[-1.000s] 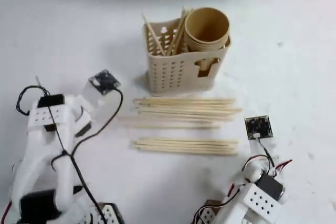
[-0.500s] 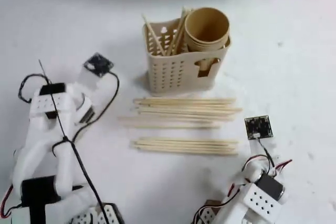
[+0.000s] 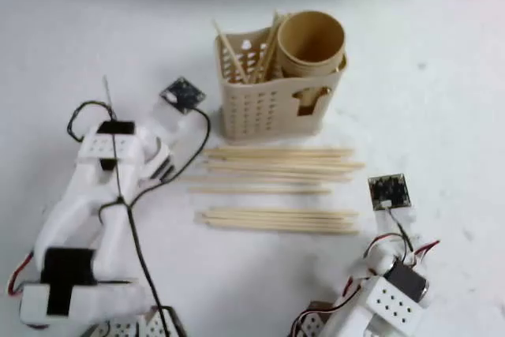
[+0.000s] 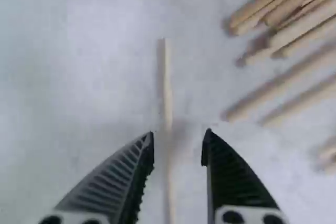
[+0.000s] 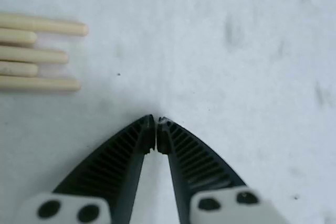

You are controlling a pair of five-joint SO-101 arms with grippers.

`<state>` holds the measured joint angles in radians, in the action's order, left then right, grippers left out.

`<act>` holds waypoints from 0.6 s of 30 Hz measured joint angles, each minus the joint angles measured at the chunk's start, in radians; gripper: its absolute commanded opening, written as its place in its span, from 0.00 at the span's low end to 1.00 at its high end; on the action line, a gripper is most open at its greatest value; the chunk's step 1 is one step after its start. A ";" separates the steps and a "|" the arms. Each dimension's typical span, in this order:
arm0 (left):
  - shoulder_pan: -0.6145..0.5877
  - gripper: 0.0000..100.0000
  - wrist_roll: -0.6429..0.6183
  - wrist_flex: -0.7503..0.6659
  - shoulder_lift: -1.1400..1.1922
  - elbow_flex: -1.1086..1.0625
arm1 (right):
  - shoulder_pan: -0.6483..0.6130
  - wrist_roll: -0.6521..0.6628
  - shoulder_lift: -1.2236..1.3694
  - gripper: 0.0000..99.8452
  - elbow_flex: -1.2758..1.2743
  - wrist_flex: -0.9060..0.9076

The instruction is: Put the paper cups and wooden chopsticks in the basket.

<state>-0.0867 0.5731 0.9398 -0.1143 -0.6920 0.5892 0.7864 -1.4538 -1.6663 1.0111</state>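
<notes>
Left gripper (image 4: 178, 132) stands with jaws apart astride a lone chopstick (image 4: 167, 87). It should drop straight, close squarely on the stick, then lift toward the basket (image 3: 268, 108).

The basket (image 3: 272, 112) stands toward the tabletop's (image 3: 442, 84) far edge, its mouth crowded by paper cups (image 3: 310, 41) and upright chopsticks (image 3: 264, 53). Two loose bundles, the upper bundle (image 3: 276, 162) and the lower bundle (image 3: 276, 219), lie crosswise before it with a bare strip between them. The tabletop is open toward the right edge and the far-left corner. The left hand (image 4: 178, 134), jaws apart, straddles a lone chopstick (image 4: 166, 87). The right hand (image 5: 157, 121), jaws closed, faces bare tabletop.
</notes>
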 measured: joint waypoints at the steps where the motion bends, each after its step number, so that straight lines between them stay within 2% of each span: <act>1: -0.003 0.17 0.000 -0.017 0.032 0.000 | 0.000 0.000 0.000 0.02 0.000 0.000; 4: -0.020 0.17 0.000 -0.072 0.114 0.002 | 0.000 0.000 0.000 0.02 0.000 0.000; 8: -0.034 0.16 0.000 -0.075 0.172 0.055 | 0.000 0.000 0.000 0.02 0.000 0.000; 18: -0.032 0.12 -0.002 0.095 0.307 0.233 | 0.000 0.000 0.000 0.02 0.000 0.000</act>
<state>-0.1189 0.5715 1.0349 0.1926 -0.4588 0.5892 0.7864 -1.4538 -1.6663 1.0111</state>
